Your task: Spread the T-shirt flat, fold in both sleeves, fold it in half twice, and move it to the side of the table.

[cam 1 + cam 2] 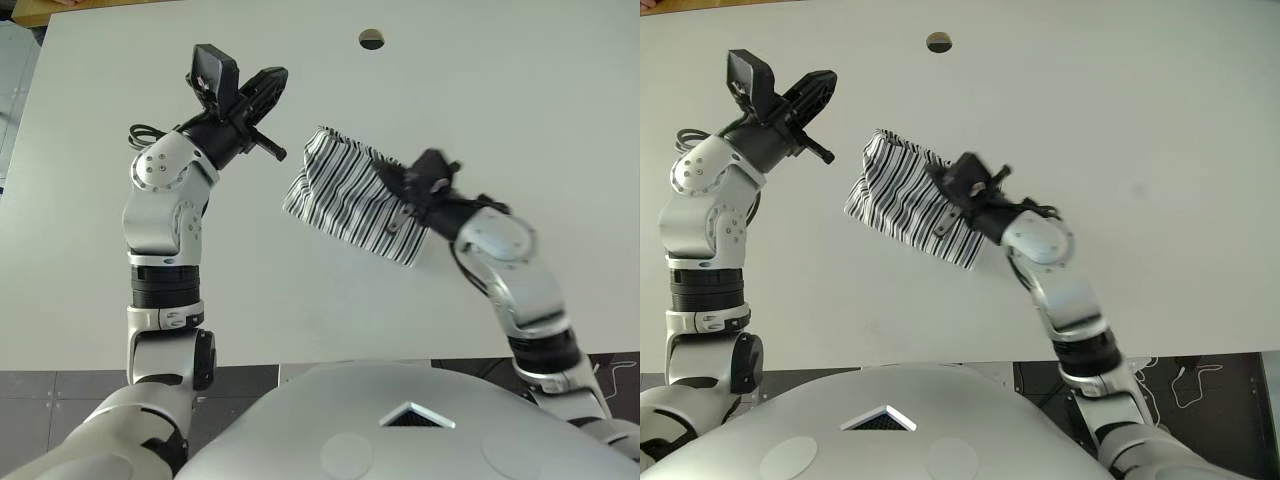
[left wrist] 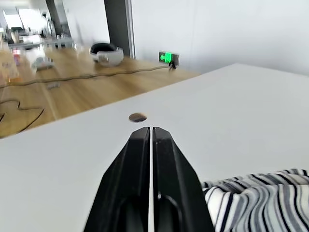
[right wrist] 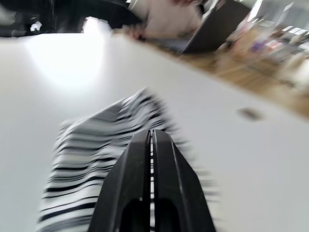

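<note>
The right claw (image 3: 151, 133), closed, is above the folded striped T-shirt (image 1: 335, 200). The left claw (image 2: 150, 129) is closed and empty. Slide slowly, keeping the folds.

T-shirt (image 3: 96, 159) blurred in right wrist view; right hand (image 3: 151, 133) hides its middle.

Left gripper (image 2: 150, 129): black fingers pressed together, held over the white table (image 2: 231, 111). A round hole (image 2: 137, 117) in the table sits just beyond the tips. The striped T-shirt (image 2: 260, 198) lies rumpled close beside the fingers.
</note>
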`<state>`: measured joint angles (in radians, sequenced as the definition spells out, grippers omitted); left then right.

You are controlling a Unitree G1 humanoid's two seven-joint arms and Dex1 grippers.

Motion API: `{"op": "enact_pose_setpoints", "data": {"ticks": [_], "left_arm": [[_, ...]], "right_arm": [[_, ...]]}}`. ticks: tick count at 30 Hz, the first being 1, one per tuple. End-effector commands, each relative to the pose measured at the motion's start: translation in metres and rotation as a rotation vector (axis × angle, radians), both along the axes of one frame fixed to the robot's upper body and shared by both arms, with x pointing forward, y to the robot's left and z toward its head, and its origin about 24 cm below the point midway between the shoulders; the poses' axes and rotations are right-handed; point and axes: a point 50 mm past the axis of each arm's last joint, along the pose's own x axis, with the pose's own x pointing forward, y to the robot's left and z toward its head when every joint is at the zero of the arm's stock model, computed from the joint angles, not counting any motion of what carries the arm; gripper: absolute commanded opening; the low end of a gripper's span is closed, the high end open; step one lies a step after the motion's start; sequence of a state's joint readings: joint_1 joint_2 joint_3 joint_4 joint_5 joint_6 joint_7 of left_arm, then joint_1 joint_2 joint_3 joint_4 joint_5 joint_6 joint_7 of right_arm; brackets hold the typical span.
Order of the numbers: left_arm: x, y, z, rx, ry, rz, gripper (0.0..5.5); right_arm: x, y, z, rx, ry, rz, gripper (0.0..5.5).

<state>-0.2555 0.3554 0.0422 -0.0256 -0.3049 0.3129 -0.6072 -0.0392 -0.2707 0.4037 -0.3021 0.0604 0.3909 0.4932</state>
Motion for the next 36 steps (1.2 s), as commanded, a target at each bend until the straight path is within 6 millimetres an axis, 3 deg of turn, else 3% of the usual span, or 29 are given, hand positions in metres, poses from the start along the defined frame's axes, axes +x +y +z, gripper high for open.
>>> {"op": "enact_pose_setpoints", "data": {"ticks": [1,5,8,10,13,16,20,25,28,30,33,36], "left_arm": [[0.0,0.001,-0.004,-0.002,0.002,0.014,0.12],[0.0,0.002,-0.007,0.006,0.018,0.032,0.12],[0.0,0.001,-0.007,0.007,0.019,0.025,0.12],[0.0,0.001,-0.005,0.003,0.016,0.023,0.12],[0.001,-0.001,-0.004,0.001,0.012,0.017,0.12],[0.001,-0.001,-0.003,0.003,0.008,0.009,0.12],[0.0,0.002,-0.003,0.008,0.01,0.012,0.12],[-0.003,0.007,-0.005,0.026,0.02,0.006,0.12],[-0.007,0.013,-0.004,0.044,-0.003,0.062,0.12],[-0.013,0.017,-0.005,0.056,-0.04,0.134,0.12],[-0.028,0.032,-0.003,0.036,-0.113,0.284,0.12],[-0.045,0.05,0.004,0.047,-0.222,0.401,0.12]], "right_arm": [[0.007,0.018,-0.027,-0.036,0.116,0.058,0.1],[0.026,0.006,-0.055,-0.091,0.225,-0.079,0.1],[0.042,-0.017,-0.054,-0.051,0.218,-0.247,0.1],[0.054,-0.045,-0.051,-0.006,0.201,-0.409,0.1],[0.074,-0.103,-0.038,0.091,0.126,-0.726,0.1],[0.081,-0.147,-0.023,0.158,0.027,-0.938,0.1],[0.083,-0.179,-0.021,0.182,-0.013,-1.107,0.1],[0.085,-0.163,-0.012,0.175,-0.115,-0.995,0.1],[0.078,-0.147,0.014,0.225,-0.273,-0.938,0.1],[0.063,-0.14,0.041,0.301,-0.407,-0.909,0.1],[0.023,-0.131,0.076,0.354,-0.607,-0.881,0.1],[-0.006,-0.124,0.087,0.335,-0.711,-0.864,0.1]]}}
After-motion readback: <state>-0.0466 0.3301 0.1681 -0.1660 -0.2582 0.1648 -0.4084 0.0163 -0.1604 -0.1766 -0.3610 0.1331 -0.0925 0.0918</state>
